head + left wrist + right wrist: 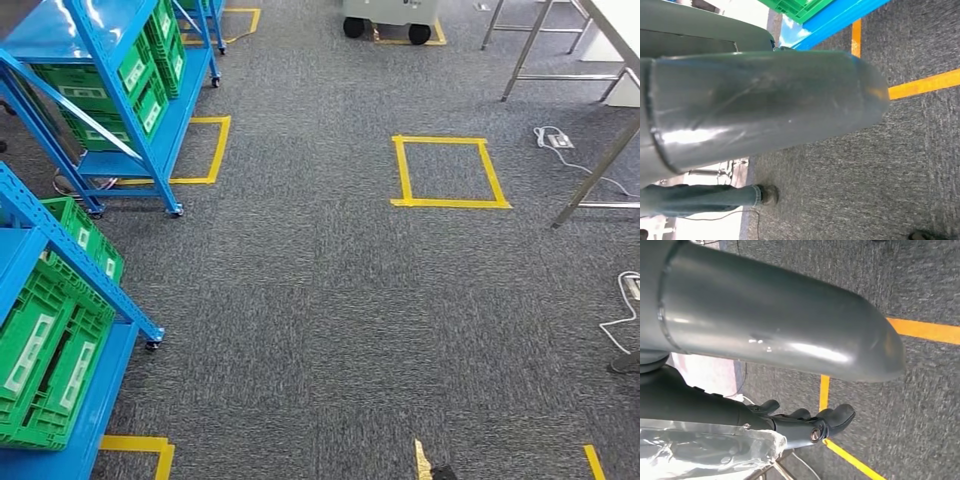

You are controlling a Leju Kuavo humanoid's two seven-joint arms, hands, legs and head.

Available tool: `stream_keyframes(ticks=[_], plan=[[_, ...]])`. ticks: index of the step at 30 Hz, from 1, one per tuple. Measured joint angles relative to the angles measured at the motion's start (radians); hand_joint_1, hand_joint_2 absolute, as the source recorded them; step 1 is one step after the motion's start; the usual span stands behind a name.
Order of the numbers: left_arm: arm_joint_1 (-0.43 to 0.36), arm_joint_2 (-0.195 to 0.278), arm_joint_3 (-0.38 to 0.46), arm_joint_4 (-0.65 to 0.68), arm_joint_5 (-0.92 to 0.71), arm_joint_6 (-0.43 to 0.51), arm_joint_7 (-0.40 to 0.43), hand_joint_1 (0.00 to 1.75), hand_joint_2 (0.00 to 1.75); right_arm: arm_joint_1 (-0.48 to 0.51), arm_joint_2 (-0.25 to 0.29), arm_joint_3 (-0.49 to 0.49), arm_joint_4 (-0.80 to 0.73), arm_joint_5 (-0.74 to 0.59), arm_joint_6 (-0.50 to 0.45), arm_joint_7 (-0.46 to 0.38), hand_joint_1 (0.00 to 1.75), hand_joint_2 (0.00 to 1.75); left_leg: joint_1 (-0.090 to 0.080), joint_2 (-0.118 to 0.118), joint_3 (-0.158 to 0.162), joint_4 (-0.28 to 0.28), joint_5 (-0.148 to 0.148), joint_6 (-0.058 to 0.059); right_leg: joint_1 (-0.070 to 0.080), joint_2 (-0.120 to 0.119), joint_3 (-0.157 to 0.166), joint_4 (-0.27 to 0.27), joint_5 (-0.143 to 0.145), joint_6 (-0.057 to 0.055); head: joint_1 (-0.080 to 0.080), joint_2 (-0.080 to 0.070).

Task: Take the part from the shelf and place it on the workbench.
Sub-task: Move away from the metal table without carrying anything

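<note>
Part (696,452), a clear crinkled plastic bag with something dark inside, sat in the right hand (806,424), dark fingers (836,417) lying along it, slightly curled; bag held against the hand. Left hand: fingers' state could not be told, the wrist view showed a grey cover but no fingers. Blue shelves (113,90) with green crates (45,350) stood to the left on grey carpet (317,300). Yellow tape square (450,171) lay ahead; worktop (615,25) legs at far right. A person's jeans leg and shoe (768,195) stood nearby.
</note>
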Motion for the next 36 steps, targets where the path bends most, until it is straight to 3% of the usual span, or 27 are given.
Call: stream_keyframes(ticks=[1, 2, 4, 5, 6, 8, 10, 12, 14, 15, 16, 17, 19, 21, 23, 25, 27, 29, 31, 32, 33, 34, 36], plan=[[0.001, 0.0, 0.0, 0.0, 0.0, 0.0, 0.0, 0.0, 0.0, 0.002, 0.0, 0.002, 0.0, 0.001, 0.0, 0.001, 0.0, 0.0, -0.001, -0.006, 0.0, 0.001, 0.0, 0.0, 0.0, 0.0, -0.019, 0.035, -0.005, -0.001, 0.0, 0.0], [0.001, 0.0, 0.0, 0.0, 0.0, 0.0, 0.0, 0.0, 0.0, 0.003, 0.0, 0.003, 0.0, 0.002, 0.0, 0.002, 0.0, 0.0, -0.001, -0.015, 0.001, 0.001, 0.0, -0.001, 0.0, 0.0, -0.019, 0.028, 0.012, -0.002, 0.0, 0.0], [0.001, -0.001, 0.0, 0.0, -0.001, -0.001, 0.0, 0.0, 0.0, 0.004, 0.0, 0.006, 0.0, 0.007, 0.0, 0.004, 0.0, 0.0, 0.0, -0.035, 0.003, 0.003, -0.002, -0.006, -0.002, 0.018, 0.037, -0.094, 0.085, -0.007, 0.001, 0.0], [0.0, -0.002, 0.0, 0.0, -0.002, -0.002, 0.0, 0.0, 0.0, 0.004, 0.0, 0.007, 0.0, 0.012, -0.001, 0.007, 0.0, 0.0, -0.001, -0.045, 0.003, 0.005, -0.003, -0.011, -0.004, 0.044, 0.071, -0.165, 0.111, -0.009, 0.0, 0.0], [-0.001, -0.003, 0.0, 0.0, -0.003, -0.002, 0.001, 0.0, 0.0, 0.004, 0.0, 0.009, 0.0, 0.018, -0.002, 0.01, 0.0, 0.0, -0.002, -0.055, 0.001, 0.007, -0.003, -0.017, -0.006, 0.065, 0.099, -0.217, 0.127, -0.012, 0.0, 0.0], [-0.002, -0.004, 0.0, 0.0, -0.005, -0.003, 0.002, 0.0, 0.0, 0.005, 0.0, 0.013, 0.0, 0.029, -0.008, 0.018, 0.0, 0.0, 0.001, -0.074, -0.006, 0.01, -0.001, -0.032, -0.005, 0.086, 0.118, -0.247, 0.125, -0.016, -0.001, 0.0], [0.0, -0.004, 0.0, 0.0, -0.006, -0.003, 0.002, 0.0, 0.0, 0.005, 0.0, 0.016, 0.0, 0.037, -0.014, 0.024, 0.0, 0.0, 0.006, -0.087, -0.011, 0.012, 0.0, -0.045, -0.002, 0.063, 0.123, -0.25, 0.129, -0.025, -0.001, 0.0], [0.0, -0.004, 0.0, 0.0, -0.008, -0.003, 0.003, 0.0, 0.0, 0.005, -0.001, 0.019, 0.0, 0.043, -0.02, 0.027, 0.0, 0.0, 0.007, -0.055, -0.031, 0.052, -0.028, -0.057, -0.004, 0.037, 0.127, -0.258, 0.133, -0.038, -0.007, 0.0], [-0.003, -0.004, 0.0, 0.0, -0.008, -0.003, 0.003, 0.0, 0.0, 0.006, -0.002, 0.021, 0.0, 0.046, -0.023, 0.029, 0.0, 0.0, 0.01, -0.006, -0.088, 0.169, -0.091, -0.068, -0.002, 0.007, 0.13, -0.261, 0.131, -0.046, -0.013, 0.0], [-0.004, -0.004, 0.0, 0.0, -0.009, -0.003, 0.003, 0.0, 0.0, 0.007, -0.002, 0.022, 0.0, 0.046, -0.023, 0.03, 0.0, 0.0, 0.013, 0.005, -0.121, 0.235, -0.118, -0.072, 0.0, -0.009, 0.13, -0.26, 0.129, -0.048, -0.014, 0.0], [-0.003, -0.004, 0.0, 0.0, -0.009, -0.003, 0.003, 0.0, 0.0, 0.009, -0.002, 0.022, 0.0, 0.046, -0.022, 0.03, 0.0, 0.0, 0.016, 0.009, -0.145, 0.282, -0.13, -0.076, 0.0, -0.024, 0.131, -0.26, 0.127, -0.048, -0.014, 0.0], [-0.002, -0.003, 0.0, 0.0, -0.009, -0.004, 0.003, 0.0, 0.0, 0.01, -0.002, 0.022, 0.0, 0.046, -0.022, 0.03, 0.0, 0.0, 0.018, 0.011, -0.152, 0.294, -0.122, -0.079, 0.0, -0.038, 0.133, -0.26, 0.125, -0.048, -0.014, 0.0], [0.002, -0.003, 0.0, 0.0, -0.01, -0.006, 0.003, 0.0, 0.0, 0.01, -0.002, 0.022, 0.0, 0.045, -0.02, 0.03, 0.0, 0.0, 0.021, 0.026, -0.108, 0.208, -0.056, -0.079, 0.0, -0.063, 0.141, -0.26, 0.119, -0.045, -0.014, 0.0], [0.0, -0.002, 0.0, 0.0, -0.011, -0.006, 0.003, 0.0, 0.0, 0.009, -0.002, 0.022, 0.0, 0.045, -0.02, 0.03, 0.0, 0.0, 0.014, 0.071, -0.041, 0.076, -0.003, -0.072, 0.004, -0.084, 0.151, -0.259, 0.111, -0.037, -0.015, 0.0], [-0.004, -0.002, 0.0, 0.0, -0.011, -0.006, 0.003, 0.0, 0.0, 0.008, -0.002, 0.022, 0.0, 0.045, -0.02, 0.03, 0.0, 0.0, 0.006, 0.099, -0.016, 0.022, 0.001, -0.061, 0.01, -0.105, 0.156, -0.258, 0.103, -0.026, -0.014, 0.0], [-0.002, -0.002, 0.0, 0.0, -0.011, -0.007, 0.003, 0.0, 0.0, 0.005, -0.002, 0.023, 0.0, 0.045, -0.019, 0.03, 0.0, 0.0, 0.006, 0.081, -0.017, 0.017, -0.001, -0.049, 0.011, -0.122, 0.161, -0.259, 0.096, -0.015, -0.013, 0.0], [0.001, -0.002, 0.0, 0.0, -0.011, -0.007, 0.003, 0.0, 0.0, 0.002, -0.002, 0.023, 0.0, 0.046, -0.019, 0.031, 0.0, 0.0, 0.01, 0.06, -0.014, 0.01, 0.003, -0.036, 0.008, -0.085, 0.148, -0.226, 0.07, -0.007, -0.01, 0.0], [-0.002, -0.003, 0.0, 0.0, -0.011, -0.008, 0.004, 0.0, 0.0, 0.002, -0.002, 0.023, 0.0, 0.046, -0.019, 0.031, 0.0, 0.0, 0.012, 0.037, -0.012, 0.007, 0.005, -0.027, 0.007, -0.025, 0.09, -0.106, 0.011, -0.005, -0.004, 0.0], [-0.004, -0.004, 0.0, 0.0, -0.011, -0.009, 0.004, 0.0, 0.0, 0.007, -0.002, 0.023, 0.0, 0.047, -0.02, 0.032, 0.0, 0.0, 0.01, 0.008, -0.011, 0.007, 0.004, -0.023, 0.008, -0.005, 0.015, 0.028, -0.03, -0.007, -0.002, 0.0], [-0.003, -0.005, 0.0, 0.0, -0.011, -0.009, 0.004, 0.0, 0.0, 0.009, -0.002, 0.023, 0.0, 0.048, -0.02, 0.034, 0.0, 0.0, 0.009, -0.007, -0.01, 0.008, 0.003, -0.023, 0.008, -0.003, -0.005, 0.05, -0.023, -0.008, -0.001, 0.0], [-0.002, -0.005, 0.0, 0.0, -0.011, -0.009, 0.004, 0.0, 0.0, 0.01, -0.002, 0.023, 0.0, 0.049, -0.021, 0.035, 0.0, 0.0, 0.009, -0.023, -0.008, 0.008, 0.003, -0.023, 0.008, -0.001, -0.006, 0.03, 0.006, -0.01, -0.001, 0.0], [-0.001, -0.005, 0.0, 0.0, -0.011, -0.009, 0.004, 0.0, 0.0, 0.011, -0.002, 0.024, 0.0, 0.05, -0.021, 0.036, 0.0, 0.0, 0.009, -0.038, -0.005, 0.008, 0.002, -0.025, 0.008, 0.007, 0.013, -0.026, 0.049, -0.013, -0.001, 0.0], [-0.002, -0.006, 0.0, 0.0, -0.011, -0.009, 0.004, 0.0, 0.0, 0.011, -0.002, 0.024, 0.0, 0.051, -0.021, 0.037, 0.0, 0.0, 0.009, -0.065, -0.003, 0.011, -0.001, -0.031, 0.003, 0.052, 0.066, -0.164, 0.119, -0.017, -0.001, 0.0]])
